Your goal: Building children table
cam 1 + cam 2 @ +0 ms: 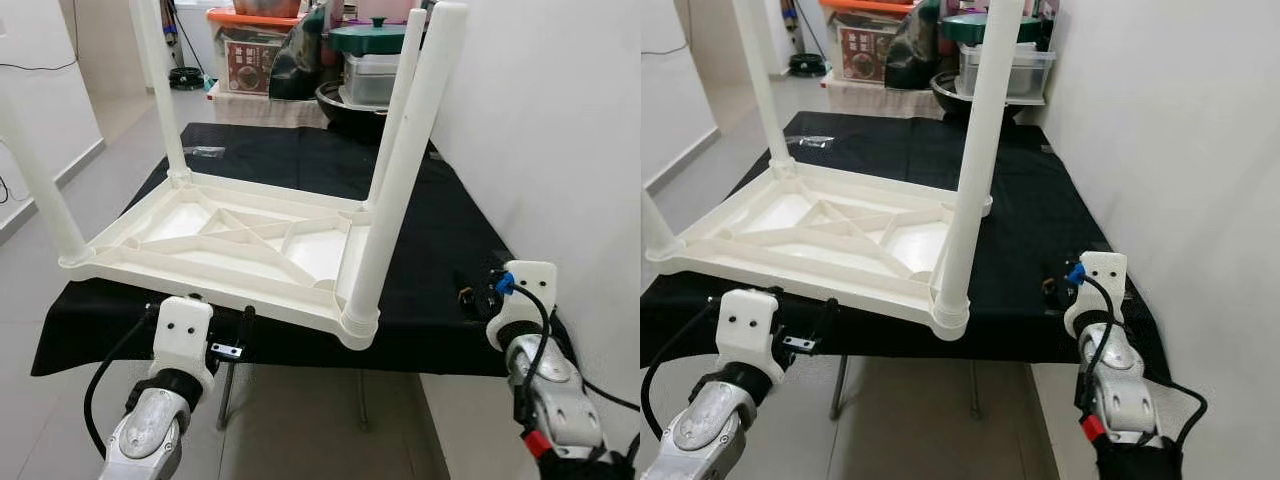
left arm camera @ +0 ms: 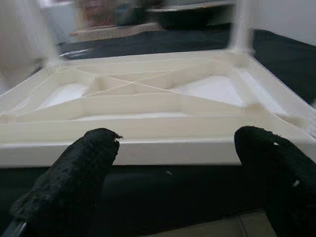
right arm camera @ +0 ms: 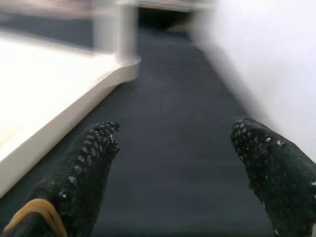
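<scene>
The white table (image 1: 230, 240) lies upside down on the black cloth (image 1: 440, 230). Left gripper (image 2: 173, 158) and right gripper (image 3: 173, 148) are near it, both with jaws released.

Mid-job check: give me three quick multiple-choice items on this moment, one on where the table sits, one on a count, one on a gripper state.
1. The upside-down white table rests on:
A. the floor
B. a black cloth
C. a shelf

2. Legs fitted and standing up:
A. one
B. two
C. four

3. The left gripper is:
A. open, facing the table's near edge
B. shut on a leg
C. holding a lid

Answers: 1 B, the black cloth lies under its frame. 2 C, a leg rises from each corner. 3 A, its fingers stand apart with the rim beyond them.
</scene>
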